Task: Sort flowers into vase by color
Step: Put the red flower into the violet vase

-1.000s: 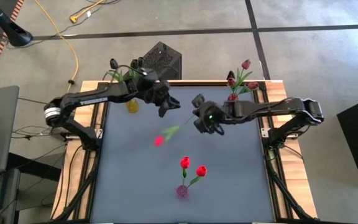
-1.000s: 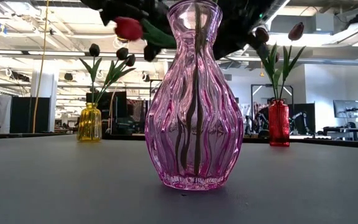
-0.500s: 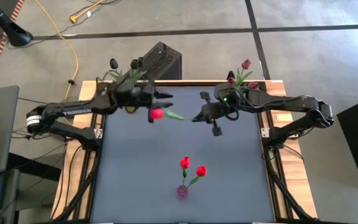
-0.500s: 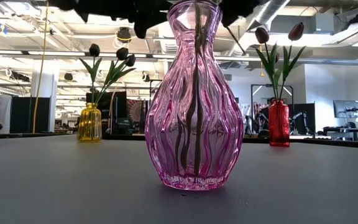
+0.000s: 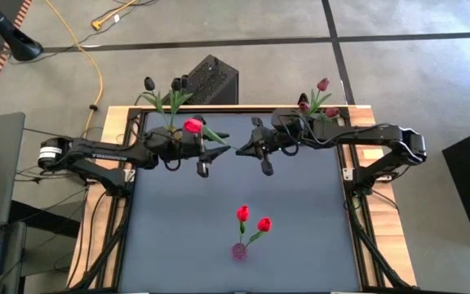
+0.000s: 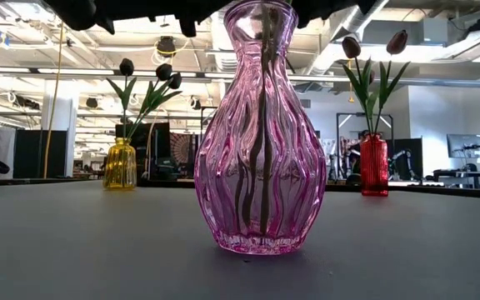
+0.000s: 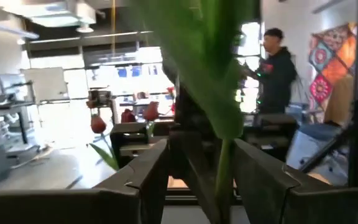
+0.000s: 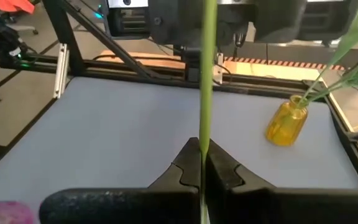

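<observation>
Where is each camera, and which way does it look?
High view: above the table, looking straight down; left arm and right arm show.
Low view: tabletop height, facing the pink glass vase; arm parts along the top.
Left wrist view: on the left arm, looking past the open left tool into the room.
Right wrist view: on the right arm, looking past the right tool, shut on a green tulip stem.
Shared: low and right wrist views show the yellow glass vase.

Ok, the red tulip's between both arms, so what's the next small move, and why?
Probably close the left pincer on the stem: it stands open around it, while the right pincer is shut on the stem and could then hand the red tulip over.
</observation>
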{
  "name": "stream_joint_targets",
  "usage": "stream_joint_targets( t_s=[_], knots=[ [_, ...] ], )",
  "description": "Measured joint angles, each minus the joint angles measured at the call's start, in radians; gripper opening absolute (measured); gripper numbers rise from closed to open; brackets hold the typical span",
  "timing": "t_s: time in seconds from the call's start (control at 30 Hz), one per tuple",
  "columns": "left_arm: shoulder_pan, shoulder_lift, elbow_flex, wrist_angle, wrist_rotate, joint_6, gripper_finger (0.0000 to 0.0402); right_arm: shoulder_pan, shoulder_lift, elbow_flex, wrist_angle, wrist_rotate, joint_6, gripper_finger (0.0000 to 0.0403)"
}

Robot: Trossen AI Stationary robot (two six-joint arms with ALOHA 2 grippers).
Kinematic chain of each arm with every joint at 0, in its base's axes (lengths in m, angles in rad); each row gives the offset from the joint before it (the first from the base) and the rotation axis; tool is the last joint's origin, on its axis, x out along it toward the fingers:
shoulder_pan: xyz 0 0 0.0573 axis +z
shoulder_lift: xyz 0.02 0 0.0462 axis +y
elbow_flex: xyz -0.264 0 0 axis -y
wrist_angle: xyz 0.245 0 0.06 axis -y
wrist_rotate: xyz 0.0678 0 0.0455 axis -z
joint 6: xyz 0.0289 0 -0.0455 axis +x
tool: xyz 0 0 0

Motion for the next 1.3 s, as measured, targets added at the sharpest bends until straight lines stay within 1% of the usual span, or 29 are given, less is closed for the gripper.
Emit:
stream_joint_targets(
  t_s=[0.07, 0.23, 0.5, 0.67, 0.93, 1.0, 1.13, 1.3],
  knots=[
    [0.0, 0.0, 0.005, -0.002, -0.008, -0.024, 0.016, 0.001, 0.005, 0.0, 0.012, 0.001, 0.0, 0.0026],
    [-0.001, 0.0, 0.007, -0.014, 0.015, -0.082, 0.016, 0.002, 0.004, 0.0, 0.032, 0.021, -0.001, 0.0029],
    [0.0, 0.001, 0.007, -0.002, 0.005, -0.1, 0.016, 0.002, 0.002, 0.0, 0.048, 0.023, -0.001, 0.003],
    [-0.004, 0.001, 0.007, 0.03, 0.041, -0.127, 0.016, 0.002, 0.002, 0.0, 0.048, 0.032, -0.001, 0.0027],
    [-0.017, 0.001, 0.008, 0.038, 0.042, -0.131, 0.0158, 0.002, 0.002, 0.0, 0.054, 0.054, -0.001, 0.0031],
    [-0.016, 0.001, 0.008, 0.039, 0.041, -0.136, 0.0149, 0.002, 0.002, 0.0, 0.054, 0.054, -0.001, 0.003],
    [-0.016, 0.001, 0.008, 0.042, 0.031, -0.136, 0.0118, 0.002, 0.002, 0.0, 0.055, 0.055, -0.001, 0.0027],
    [-0.016, 0.001, 0.008, 0.046, 0.014, -0.136, 0.0072, 0.002, 0.002, 0.0, 0.057, 0.055, -0.002, 0.0039]
  ],
)
